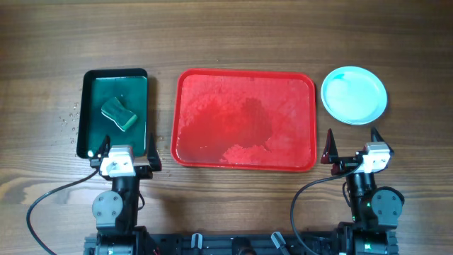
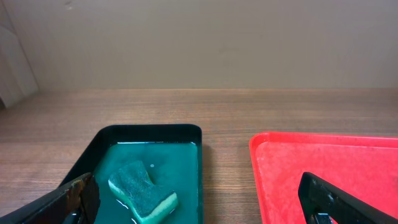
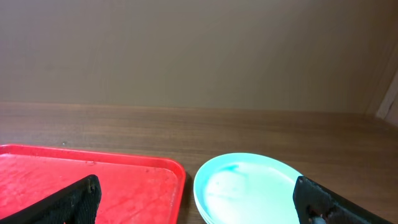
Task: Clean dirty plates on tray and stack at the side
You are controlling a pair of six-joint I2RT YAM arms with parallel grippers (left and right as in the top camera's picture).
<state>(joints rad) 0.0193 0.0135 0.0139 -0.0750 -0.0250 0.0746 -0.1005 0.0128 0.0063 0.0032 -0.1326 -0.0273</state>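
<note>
Pincers both gape wide and empty, left pincer (image 1: pixel 127 147) and right pincer (image 1: pixel 352 144). The large red rectangular plastic tray (image 1: pixel 244 71) holds no plate. A pale turquoise round plate (image 1: pixel 354 94), perhaps topping a stack, lies beside it on the brown wooden table (image 1: pixel 226 35). The task seems finished.

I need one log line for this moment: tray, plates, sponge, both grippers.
red tray: no plates on it | plate: turquoise, right of tray, stack count unclear | sponge: in green tray | left gripper: open, empty | right gripper: open, empty
</note>
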